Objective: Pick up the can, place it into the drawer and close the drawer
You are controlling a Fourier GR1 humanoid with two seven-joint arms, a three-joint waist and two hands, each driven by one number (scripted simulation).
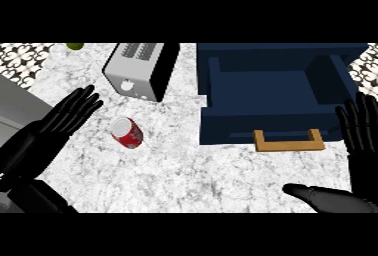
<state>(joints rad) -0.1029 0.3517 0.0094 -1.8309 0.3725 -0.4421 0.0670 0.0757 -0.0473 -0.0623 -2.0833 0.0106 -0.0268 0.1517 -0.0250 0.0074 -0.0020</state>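
On the marble desk (184, 170), seen steeply from above, two black hands enter from the lower edge. Left hand (68, 116): fingers straight and spread, pointing up and to the right; it holds nothing and touches nothing that can be seen. Right hand (359, 131): at the view's right edge, fingers straight and slightly fanned, pointing upward, with the thumb (314, 195) stretched out to the left lower down; it too holds nothing.

Can (127, 132): red with a silver top, standing upright on the desk, its top end toward the upper left. It rests just beside the left hand, to the right of the fingertips and a little below them, with bare marble showing between the two. It is well apart from the right hand, across the width of the desk.

Drawer (273, 95): dark blue, pulled open, its hollow visible from above; a tan handle (289, 140) projects from its front. The right hand's fingers lie just beside the drawer's right side. The can stands outside the drawer, to the left of its front.

Toaster (140, 70): silver and black, standing behind the can, left of the drawer. A small green object (74, 46) shows at the top left edge.
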